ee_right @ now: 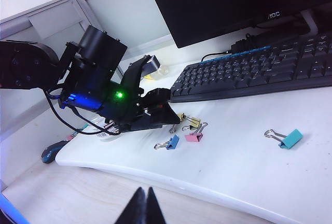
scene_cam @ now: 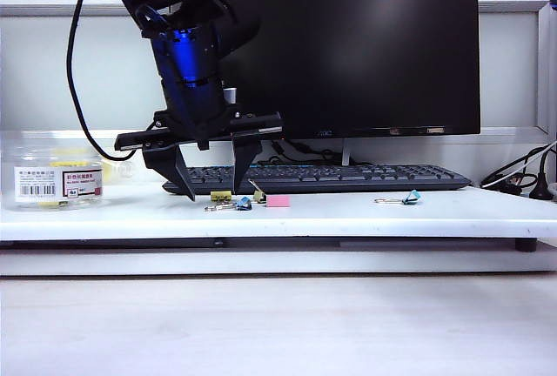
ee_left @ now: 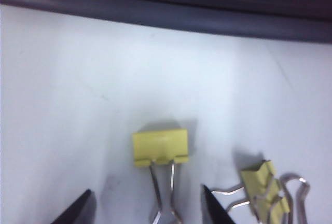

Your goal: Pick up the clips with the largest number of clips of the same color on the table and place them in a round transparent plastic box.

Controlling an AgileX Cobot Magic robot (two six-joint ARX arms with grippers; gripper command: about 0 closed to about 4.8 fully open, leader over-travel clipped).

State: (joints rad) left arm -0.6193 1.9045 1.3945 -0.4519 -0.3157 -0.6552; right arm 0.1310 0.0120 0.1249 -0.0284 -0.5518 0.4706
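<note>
A yellow clip [ee_left: 160,147] lies flat on the white table, its silver wire handles running back between the fingers of my left gripper [ee_left: 146,190]. That gripper is open, pointing down just above the table in front of the keyboard [scene_cam: 214,193], with one finger on each side of the clip [scene_cam: 221,195]. A second yellow clip [ee_left: 264,190] lies just outside one finger. The round transparent plastic box [scene_cam: 57,180] stands at the far left of the table; something yellow shows through its wall. My right gripper [ee_right: 143,190] is shut and empty, hanging off the table's front edge.
A blue clip [scene_cam: 244,204] and a pink clip [scene_cam: 278,201] lie close beside the yellow ones. A teal clip [scene_cam: 411,197] lies apart to the right. A black keyboard [scene_cam: 348,176] and a monitor [scene_cam: 365,45] stand behind. A mouse [ee_right: 52,151] lies beyond the left arm [ee_right: 104,89].
</note>
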